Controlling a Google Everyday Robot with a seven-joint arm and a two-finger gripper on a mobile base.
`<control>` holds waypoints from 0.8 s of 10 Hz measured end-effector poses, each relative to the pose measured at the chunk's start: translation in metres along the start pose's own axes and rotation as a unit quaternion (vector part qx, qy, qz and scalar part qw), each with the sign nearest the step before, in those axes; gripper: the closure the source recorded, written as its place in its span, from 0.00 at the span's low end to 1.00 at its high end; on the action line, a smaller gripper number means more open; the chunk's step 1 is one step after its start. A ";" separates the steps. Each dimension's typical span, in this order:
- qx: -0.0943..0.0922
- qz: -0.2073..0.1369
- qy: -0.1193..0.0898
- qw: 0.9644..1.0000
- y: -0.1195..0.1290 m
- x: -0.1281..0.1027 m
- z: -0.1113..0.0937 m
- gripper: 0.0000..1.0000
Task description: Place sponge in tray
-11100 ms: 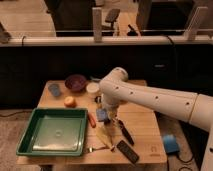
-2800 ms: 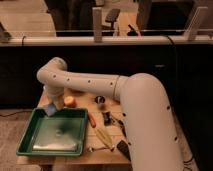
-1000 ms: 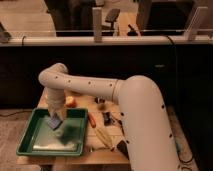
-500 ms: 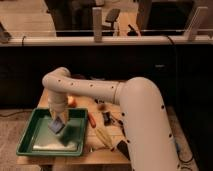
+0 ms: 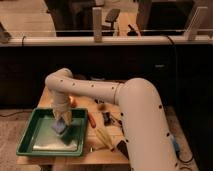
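The green tray [image 5: 41, 141] lies at the table's front left. A small blue sponge [image 5: 59, 127] is over its back right part, well above the glossy bottom. My gripper [image 5: 61, 120] points straight down right over the sponge, at the end of the white arm [image 5: 100, 92] that curves in from the right. The wrist hides the sponge's top, so I cannot tell whether the gripper still touches it.
An orange fruit [image 5: 74, 101] peeks out behind the arm, beyond the tray. To the tray's right lie an orange stick-like item [image 5: 91, 120], a pale yellowish item [image 5: 104, 135], small dark things [image 5: 106, 117] and a black remote-like object [image 5: 121, 146]. A dark barrier stands behind the table.
The gripper has carried the sponge down and left over the tray. It now is lower, but still well above the tray bottom.
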 end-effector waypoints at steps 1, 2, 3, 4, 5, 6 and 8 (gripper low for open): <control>-0.007 -0.006 -0.004 1.000 0.000 0.000 0.000 0.49; -0.016 -0.015 -0.008 1.000 0.000 -0.001 0.000 0.40; -0.020 -0.023 -0.009 1.000 -0.001 -0.004 0.001 0.29; -0.021 -0.025 -0.009 0.999 0.000 -0.005 0.001 0.22; -0.022 -0.027 -0.009 0.999 0.000 -0.005 0.000 0.20; -0.022 -0.030 -0.009 0.999 0.000 -0.007 0.000 0.20; -0.026 -0.037 -0.008 0.999 -0.002 -0.011 0.000 0.20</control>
